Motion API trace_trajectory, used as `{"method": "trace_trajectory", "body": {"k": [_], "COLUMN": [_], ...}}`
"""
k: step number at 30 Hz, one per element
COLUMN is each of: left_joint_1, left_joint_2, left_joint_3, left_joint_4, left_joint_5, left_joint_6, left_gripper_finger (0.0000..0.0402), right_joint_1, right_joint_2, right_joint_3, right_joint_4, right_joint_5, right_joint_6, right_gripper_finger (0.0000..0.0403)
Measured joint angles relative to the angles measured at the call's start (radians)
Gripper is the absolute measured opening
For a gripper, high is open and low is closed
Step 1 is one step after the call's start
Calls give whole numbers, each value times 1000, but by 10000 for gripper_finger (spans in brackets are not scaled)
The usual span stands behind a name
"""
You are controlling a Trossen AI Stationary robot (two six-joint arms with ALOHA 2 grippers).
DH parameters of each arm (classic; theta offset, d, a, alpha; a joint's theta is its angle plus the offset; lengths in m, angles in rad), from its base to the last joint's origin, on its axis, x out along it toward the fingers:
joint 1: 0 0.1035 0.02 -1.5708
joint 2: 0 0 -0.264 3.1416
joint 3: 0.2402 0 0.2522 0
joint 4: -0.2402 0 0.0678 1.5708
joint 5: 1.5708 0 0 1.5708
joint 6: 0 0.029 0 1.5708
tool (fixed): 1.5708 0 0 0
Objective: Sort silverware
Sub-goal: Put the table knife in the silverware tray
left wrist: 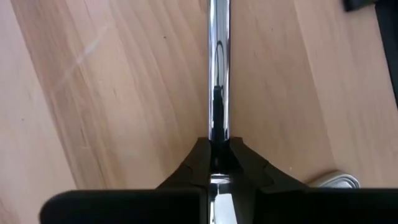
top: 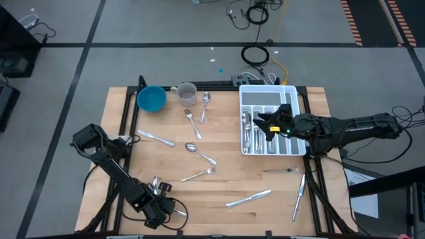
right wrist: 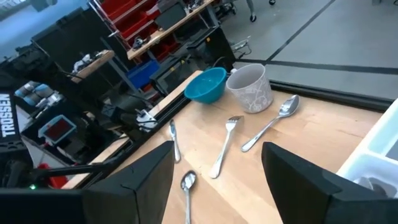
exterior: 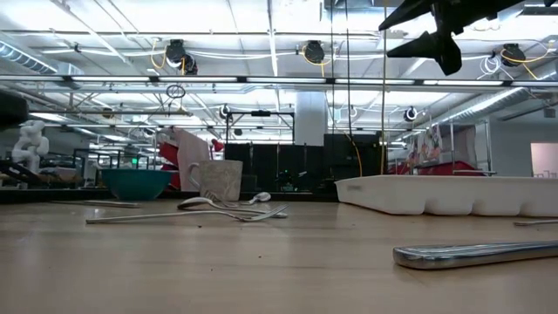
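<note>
From above, the left gripper [top: 155, 188] sits at the table's [top: 219, 212] near-left corner with a piece of silverware [top: 155, 184] at its tip, while the right gripper [top: 265, 124] hangs over the white tray [top: 295, 113], which already holds several pieces; loose forks, spoons and knives lie scattered between the two, and a blue bowl [top: 151, 99] and a cup [top: 187, 93] stand at the far edge. The table-level view adds height: the right gripper [exterior: 436, 39] is well above the tray [exterior: 453, 194], fingers spread, and a knife handle [exterior: 475, 253] lies close in front. Only the left wrist view settles the left grip: the fingers [left wrist: 198, 165] are clamped together on a polished handle [left wrist: 218, 74] running straight away from them over bare wood. The right wrist view shows its own fingers [right wrist: 140, 177] wide apart with nothing between, spoons and a fork beyond them, and the lettering "TROSSEN" [right wrist: 7, 115] on equipment past the table edge.
</note>
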Motion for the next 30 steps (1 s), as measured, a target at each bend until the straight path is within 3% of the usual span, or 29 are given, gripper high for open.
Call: {"method": "trace_trajectory", "body": {"k": [17,30], "left_joint_1": [-2,-2], "left_joint_2": [-27,-27], "left_joint_3": [225,267], "left_joint_4": [-260,-260], "left_joint_5": [20,59], "left_joint_6": [-44,-121], "left_gripper_finger": [30,30], "right_joint_1": [0,0], "right_joint_2": [0,0], "right_joint_3": [0,0], "right_joint_4": [0,5], "right_joint_5": [-13,-63], "right_joint_6": [20,16], "right_gripper_finger": [226,226]}}
